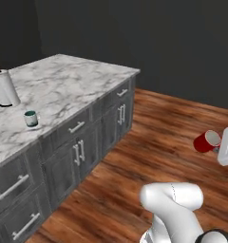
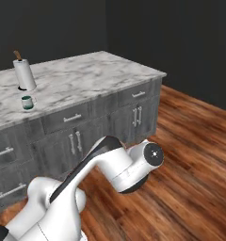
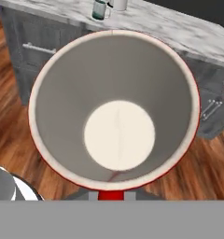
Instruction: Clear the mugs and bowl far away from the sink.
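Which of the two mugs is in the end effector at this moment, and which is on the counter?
The red mug, white inside, is held in the end effector over the wooden floor. The pale grey mug with teal inside stands on the marble counter.

A kitchen: marble island counter (image 1: 63,90), grey drawer cabinets (image 1: 78,147), wood floor (image 1: 158,137).

Mug (image 1: 31,118) before paper-towel roll (image 1: 5,88)

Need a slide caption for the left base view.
Gripper carries the red mug over the wood floor; teal mug waits on the marble counter.
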